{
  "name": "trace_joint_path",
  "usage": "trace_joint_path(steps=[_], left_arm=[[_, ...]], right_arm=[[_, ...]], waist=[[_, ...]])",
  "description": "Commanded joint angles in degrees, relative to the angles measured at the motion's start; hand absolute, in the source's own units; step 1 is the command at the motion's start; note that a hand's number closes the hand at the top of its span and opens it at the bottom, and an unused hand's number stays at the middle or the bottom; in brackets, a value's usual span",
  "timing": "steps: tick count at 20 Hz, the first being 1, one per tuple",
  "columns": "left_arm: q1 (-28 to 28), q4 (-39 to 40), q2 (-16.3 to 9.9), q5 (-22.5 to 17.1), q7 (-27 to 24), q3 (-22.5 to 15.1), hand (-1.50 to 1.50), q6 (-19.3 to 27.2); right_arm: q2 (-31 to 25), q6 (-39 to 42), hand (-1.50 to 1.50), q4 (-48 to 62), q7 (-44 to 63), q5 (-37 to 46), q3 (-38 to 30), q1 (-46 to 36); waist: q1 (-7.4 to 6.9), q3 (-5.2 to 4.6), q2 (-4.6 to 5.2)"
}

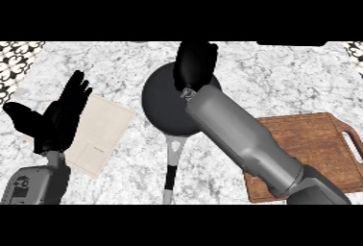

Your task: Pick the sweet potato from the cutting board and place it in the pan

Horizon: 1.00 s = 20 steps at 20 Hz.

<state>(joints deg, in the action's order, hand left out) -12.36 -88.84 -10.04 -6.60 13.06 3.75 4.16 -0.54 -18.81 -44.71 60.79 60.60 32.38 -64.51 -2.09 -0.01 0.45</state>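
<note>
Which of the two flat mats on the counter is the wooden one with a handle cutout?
The brown cutting board at the right, beside the pan. The other, a pale sheet at the left, has no handle.

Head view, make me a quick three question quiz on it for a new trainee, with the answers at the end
1. True or false: the right hand is over the pan.
2. Which lies at the view's right? A) cutting board B) pale paper sheet C) pan
3. Fill in: the pan's handle points toward the view's ______ edge.

Key: 1 true. 2 A. 3 lower. The left hand rests open at the view's left, fingers up. No sweet potato shows on the board; whether the right hand holds it cannot be told.
</note>
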Motion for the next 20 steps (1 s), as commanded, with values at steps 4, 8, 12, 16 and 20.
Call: trace_joint_path(steps=[4,8,12,16,20], left_arm=[[4.5,-3.0,2.2,1.4,-1.4,-2.5,0.00,0.2],[-0.6,-0.5,2.5,1.4,0.4,-2.3,0.00,1.1],[-0.2,-1.7,0.5,-0.1,1.3,-0.6,0.00,-0.5],[-1.6,2.6,0.9,0.6,-0.7,-0.2,0.00,-0.5],[-0.5,-0.9,1.0,0.3,1.2,-0.7,0.00,-0.5]], right_arm=[[0.5,-14.5,1.50,10.4,-5.6,-2.2,-3.6,4.4],[0.5,-16.6,1.50,14.2,-3.1,-8.0,-3.2,5.5],[0.5,-21.1,-1.50,14.5,-3.4,-13.4,-7.0,9.5],[0.5,-23.2,-1.50,16.1,-10.5,-18.9,-5.8,10.6],[0.5,-30.1,-1.50,13.1,-16.6,-20.1,-8.2,10.4]], waist=[[-0.01,0.02,0.05],[-1.33,0.03,0.55],[-1.56,0.07,0.53],[-0.98,0.04,0.46],[-0.22,0.09,0.18]])
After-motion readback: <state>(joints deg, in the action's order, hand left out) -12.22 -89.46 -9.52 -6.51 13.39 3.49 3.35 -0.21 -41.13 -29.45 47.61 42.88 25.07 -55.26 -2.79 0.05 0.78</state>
